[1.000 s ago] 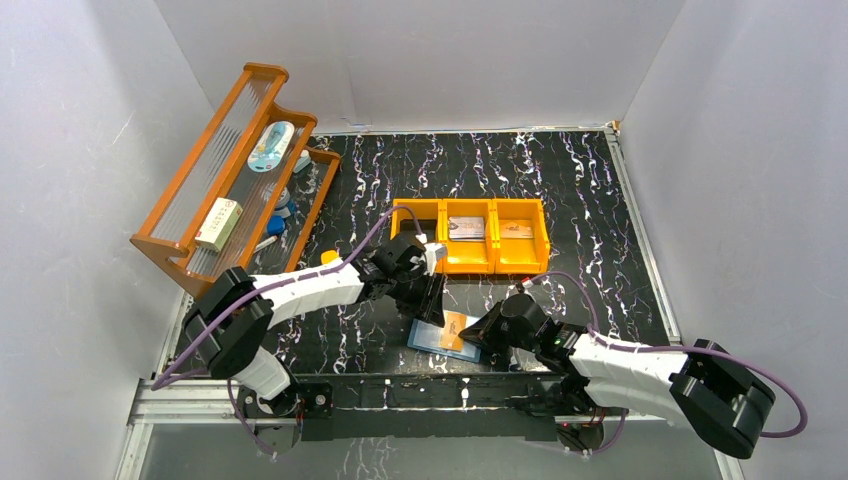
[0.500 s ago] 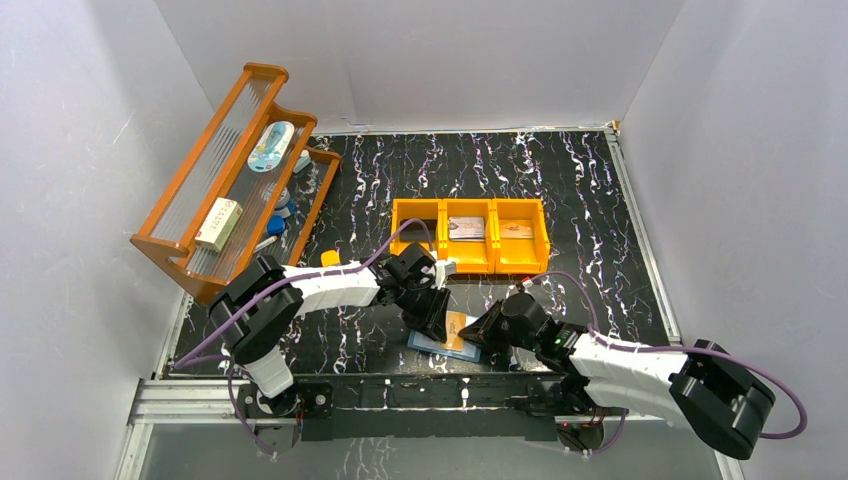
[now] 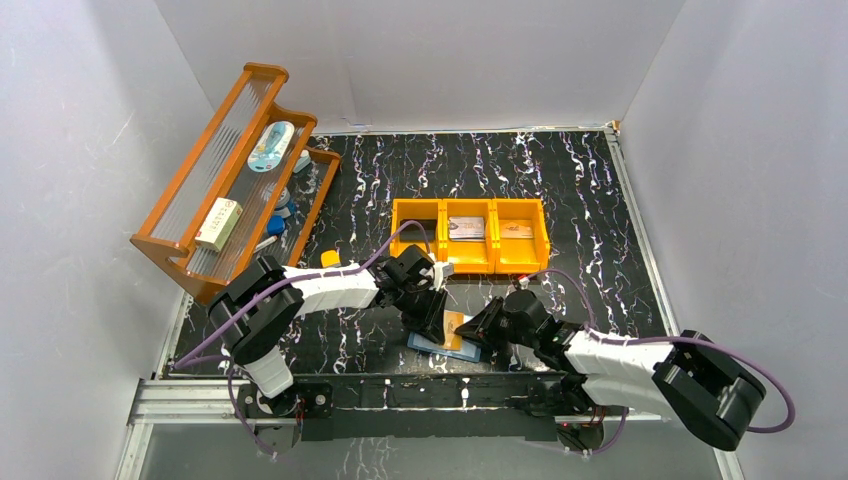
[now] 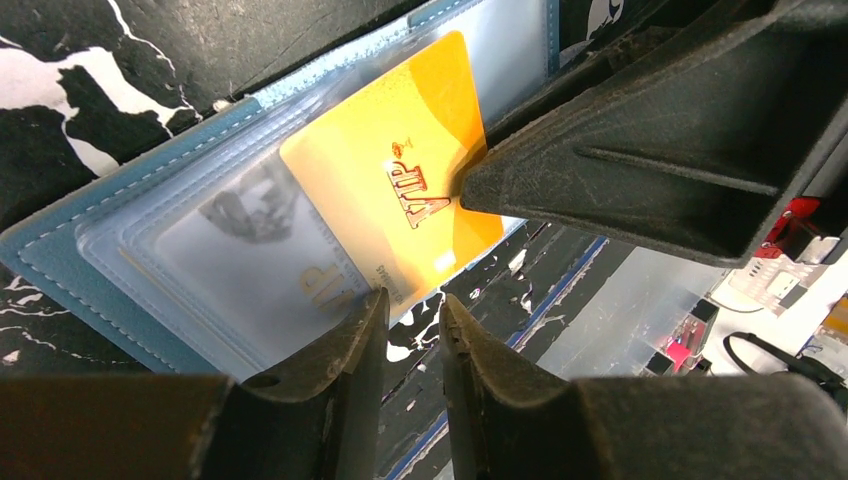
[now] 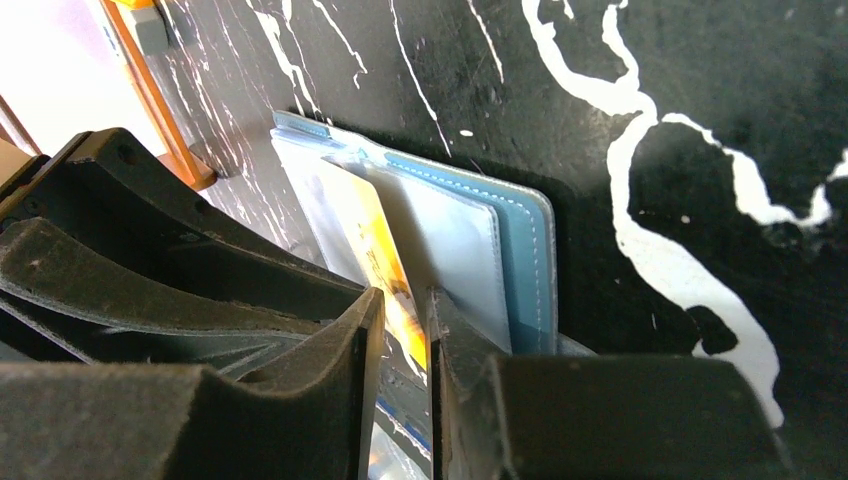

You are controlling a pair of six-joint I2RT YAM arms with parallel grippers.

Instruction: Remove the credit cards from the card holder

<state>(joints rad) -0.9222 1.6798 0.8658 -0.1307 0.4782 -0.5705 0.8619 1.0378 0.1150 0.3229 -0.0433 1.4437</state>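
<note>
The card holder (image 3: 432,344) lies open near the table's front edge, blue-rimmed (image 4: 60,250) with clear sleeves. An orange credit card (image 4: 400,150) marked VIP sticks halfway out of a sleeve. No other card shows in the sleeves. My left gripper (image 4: 412,298) hovers at the holder's near edge. Its jaws are narrowly open with only table between them, and one fingertip (image 4: 370,305) is at the orange card's corner. My right gripper (image 5: 402,295) is narrowly open with the orange card's (image 5: 375,240) edge in the gap, beside the holder (image 5: 525,250).
An orange three-compartment bin (image 3: 468,236) stands behind the grippers, with flat cards in its middle and right compartments. A wooden rack (image 3: 225,180) with small items leans at the back left. A small yellow-orange block (image 3: 329,258) sits by the rack. The table's front rail is close.
My left gripper came down from near the bin to the card holder, and its jaws narrowed. The right gripper's jaws widened slightly around the orange card, and the right arm shifted a little left.
</note>
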